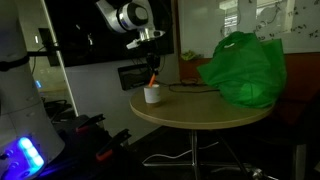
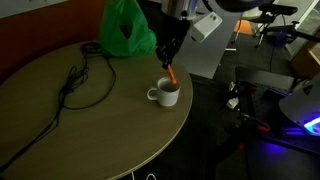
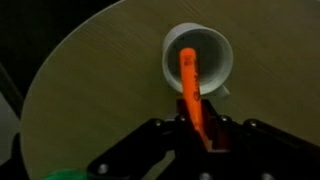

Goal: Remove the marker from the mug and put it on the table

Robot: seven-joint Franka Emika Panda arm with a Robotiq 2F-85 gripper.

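The white mug [image 1: 152, 95] stands near the edge of the round tan table [image 1: 200, 113]; it shows in both exterior views [image 2: 167, 94] and in the wrist view [image 3: 198, 58]. The orange-red marker [image 3: 190, 85] leans with its lower end still inside the mug; it shows in both exterior views [image 1: 153, 79] [image 2: 171, 74]. My gripper [image 3: 197, 128] is right above the mug and shut on the marker's upper end; it shows in both exterior views [image 1: 150, 58] [image 2: 171, 55].
A big green bag [image 1: 243, 68] sits on the table's far side, also seen in an exterior view [image 2: 127, 30]. A black cable [image 2: 80, 80] loops across the tabletop. A dark screen [image 1: 100, 30] stands behind the table. Table edge is close to the mug.
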